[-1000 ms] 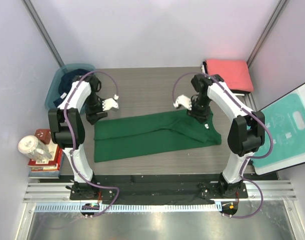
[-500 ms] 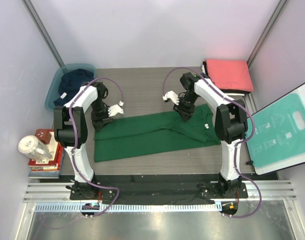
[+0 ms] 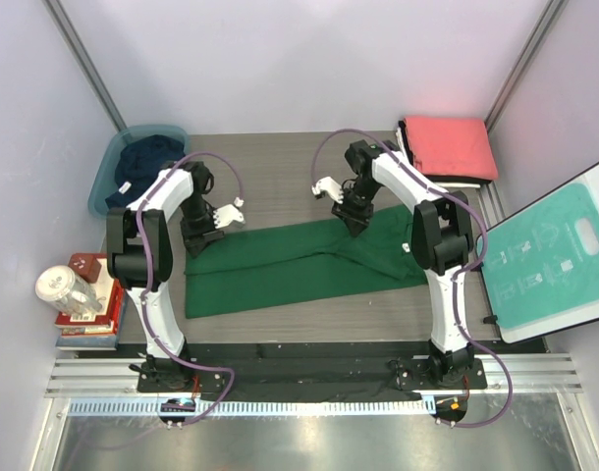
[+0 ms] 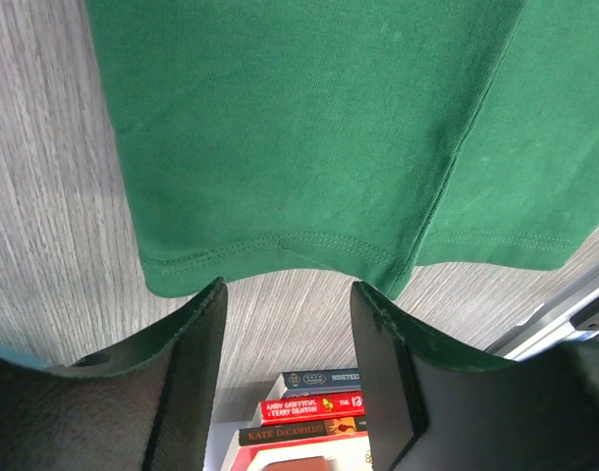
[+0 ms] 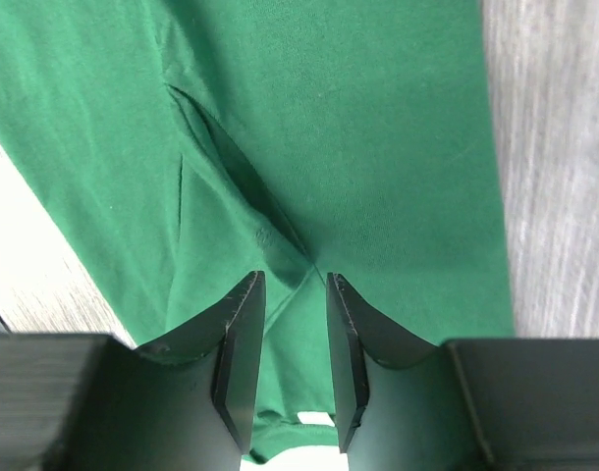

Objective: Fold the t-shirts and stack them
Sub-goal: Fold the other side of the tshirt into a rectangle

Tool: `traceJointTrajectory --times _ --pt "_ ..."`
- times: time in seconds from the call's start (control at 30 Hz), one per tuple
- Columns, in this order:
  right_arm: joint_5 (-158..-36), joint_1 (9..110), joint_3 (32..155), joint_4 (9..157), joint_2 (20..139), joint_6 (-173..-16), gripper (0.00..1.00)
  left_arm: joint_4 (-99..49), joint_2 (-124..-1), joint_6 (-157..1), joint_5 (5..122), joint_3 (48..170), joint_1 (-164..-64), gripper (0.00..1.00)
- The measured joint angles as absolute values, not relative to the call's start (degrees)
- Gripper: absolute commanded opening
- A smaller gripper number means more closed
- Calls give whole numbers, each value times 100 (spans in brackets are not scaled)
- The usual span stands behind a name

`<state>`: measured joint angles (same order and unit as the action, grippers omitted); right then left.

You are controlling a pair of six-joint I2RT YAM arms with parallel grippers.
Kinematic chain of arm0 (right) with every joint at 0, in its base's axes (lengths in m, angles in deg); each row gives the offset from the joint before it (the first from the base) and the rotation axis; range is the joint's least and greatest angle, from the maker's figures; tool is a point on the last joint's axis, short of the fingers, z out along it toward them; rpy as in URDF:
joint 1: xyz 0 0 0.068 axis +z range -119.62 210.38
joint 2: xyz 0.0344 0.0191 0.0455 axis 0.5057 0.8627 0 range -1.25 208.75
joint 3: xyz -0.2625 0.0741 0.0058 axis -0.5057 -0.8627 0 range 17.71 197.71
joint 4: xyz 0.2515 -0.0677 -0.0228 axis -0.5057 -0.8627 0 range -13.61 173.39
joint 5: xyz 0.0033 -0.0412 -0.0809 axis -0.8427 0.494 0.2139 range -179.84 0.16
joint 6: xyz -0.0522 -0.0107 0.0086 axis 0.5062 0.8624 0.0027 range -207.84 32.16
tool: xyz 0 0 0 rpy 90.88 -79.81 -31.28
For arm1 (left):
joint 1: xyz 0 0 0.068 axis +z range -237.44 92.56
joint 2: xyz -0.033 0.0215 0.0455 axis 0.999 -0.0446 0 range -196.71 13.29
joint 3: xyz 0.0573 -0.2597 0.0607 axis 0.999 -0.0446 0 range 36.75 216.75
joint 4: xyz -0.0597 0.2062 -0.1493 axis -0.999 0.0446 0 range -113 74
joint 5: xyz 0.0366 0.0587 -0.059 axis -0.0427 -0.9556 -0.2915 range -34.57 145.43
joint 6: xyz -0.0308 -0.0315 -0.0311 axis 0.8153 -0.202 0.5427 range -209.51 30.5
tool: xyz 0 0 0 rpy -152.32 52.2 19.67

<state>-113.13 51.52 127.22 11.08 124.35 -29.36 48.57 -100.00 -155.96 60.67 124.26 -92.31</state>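
Note:
The dark green t-shirt (image 3: 309,265) lies flat across the table as a long folded band. In the left wrist view its hem (image 4: 280,245) ends just beyond my left gripper (image 4: 288,289), which is open over bare table with nothing between its fingers. From above, the left gripper (image 3: 195,238) sits at the shirt's far left corner. My right gripper (image 3: 356,218) hovers over the shirt's far edge near a sleeve seam (image 5: 280,235). Its jaws (image 5: 293,280) are narrowly open, with cloth below them. A navy t-shirt (image 3: 145,160) lies in the tub. The folded coral-red one (image 3: 449,145) tops a stack at the back right.
The teal tub (image 3: 105,182) stands at the back left. Books (image 3: 88,319) with a jar (image 3: 62,287) on them sit off the table's left edge. The teal-and-white board (image 3: 550,260) leans at the right. A metal rail runs along the near edge.
The right gripper has swung left along the shirt's far edge. The left gripper has come down and nearer, to the shirt's far left corner.

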Motion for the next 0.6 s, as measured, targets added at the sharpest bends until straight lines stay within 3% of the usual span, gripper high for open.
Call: traceJointTrajectory --times 0.2,0.27,0.3,0.37,0.6 --pt "-11313 5214 12722 1108 12643 -2901 34 4852 -10000 -15590 6065 12408 -9231 52" --pt "-11313 5242 12722 1108 12651 -2875 24 4848 -10000 -15592 6065 12408 -9231 52" --pt "-11309 5260 12722 1108 12651 -2855 12 4846 -10000 -15592 6065 12408 -9231 52" --pt "-11298 5292 12722 1108 12654 -2816 1 4843 -10002 -15592 6065 12408 -9231 52" --pt "-11263 5402 12912 833 12654 -2660 1 4839 -10031 -15607 6063 12408 -9231 52"
